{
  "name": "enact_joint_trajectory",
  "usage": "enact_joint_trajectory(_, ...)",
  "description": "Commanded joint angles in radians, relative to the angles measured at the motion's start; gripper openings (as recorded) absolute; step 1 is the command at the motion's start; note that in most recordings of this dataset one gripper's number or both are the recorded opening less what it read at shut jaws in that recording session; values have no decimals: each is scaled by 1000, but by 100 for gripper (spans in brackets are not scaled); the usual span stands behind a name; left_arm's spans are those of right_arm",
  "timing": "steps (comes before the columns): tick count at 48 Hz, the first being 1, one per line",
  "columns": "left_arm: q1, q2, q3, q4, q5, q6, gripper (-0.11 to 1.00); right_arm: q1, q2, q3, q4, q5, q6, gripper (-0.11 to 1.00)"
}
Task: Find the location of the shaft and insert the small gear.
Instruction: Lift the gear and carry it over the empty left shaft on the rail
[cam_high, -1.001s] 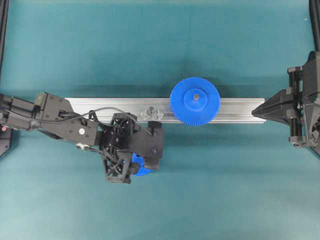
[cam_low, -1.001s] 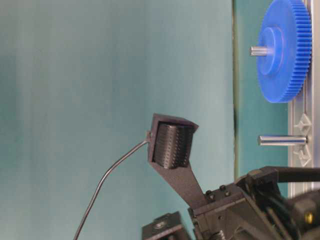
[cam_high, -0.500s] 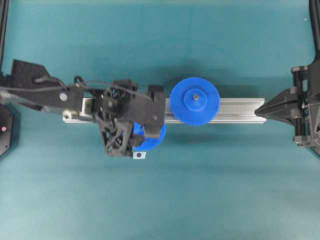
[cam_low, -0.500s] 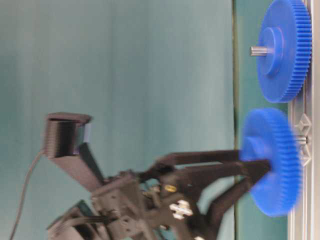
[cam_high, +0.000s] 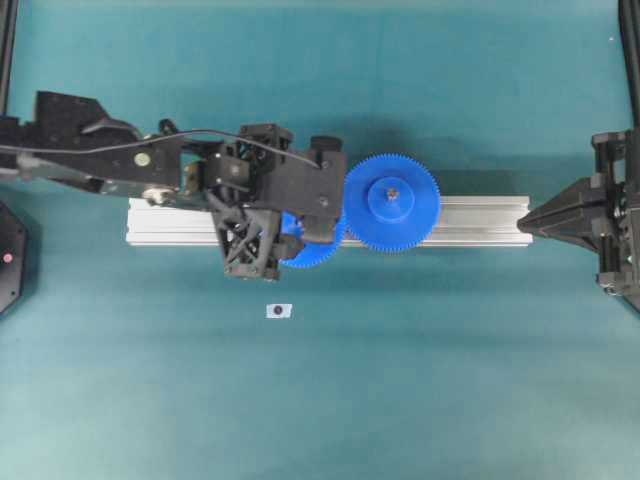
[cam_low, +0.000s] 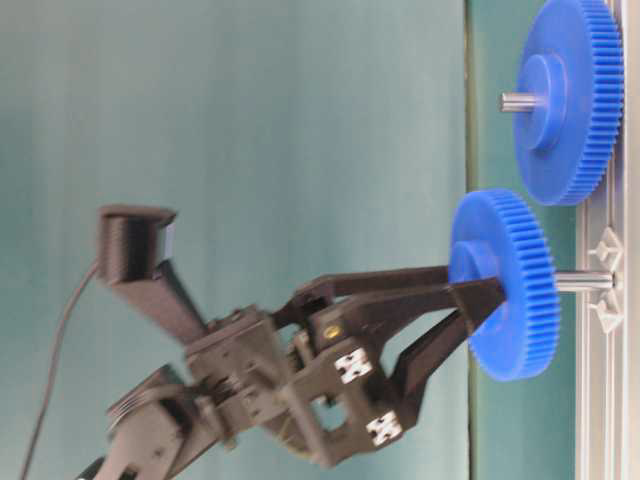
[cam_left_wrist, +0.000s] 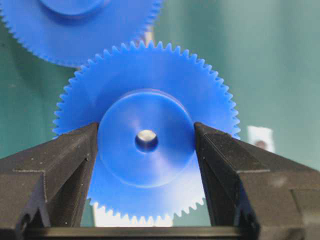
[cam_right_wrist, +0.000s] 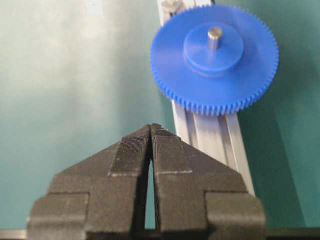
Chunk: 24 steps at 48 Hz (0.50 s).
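Observation:
My left gripper (cam_low: 472, 286) is shut on the raised hub of the small gear (cam_left_wrist: 145, 145), a bright blue toothed disc. The gear is held over the silver rail (cam_high: 470, 220), beside the larger blue gear (cam_high: 389, 203), and their teeth nearly touch. The shaft (cam_low: 585, 282) is a thin silvery pin rising from a clear bracket (cam_low: 608, 315) on the rail. Its tip (cam_left_wrist: 146, 135) shows inside the gear's centre hole. A bare length of shaft still shows between gear and bracket. My right gripper (cam_right_wrist: 151, 127) is shut and empty at the rail's right end (cam_high: 530, 218).
The larger blue gear (cam_right_wrist: 215, 60) sits on its own pin on the rail. A small white tag (cam_high: 279, 311) lies on the teal table in front of the rail. My left arm (cam_high: 90, 160) stretches along the rail's left part.
My left gripper has carried the small gear from the table in front of the rail up over the rail, toward the larger gear and into line with the shaft. The right arm has moved slightly.

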Motion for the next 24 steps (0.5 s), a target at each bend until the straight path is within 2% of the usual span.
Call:
enact_joint_trajectory(1,8,3,-25,3,-9,3,65,-3,3,-11,2,-2,9,6)
enact_joint_trajectory(15,11,35,-25,5,3,5,65,-5,-6,-5,2,0,9,6)
enact_joint_trajectory(24,26,15,-25,11,71,6,65,-6,-14,-2,2,0,9,6)
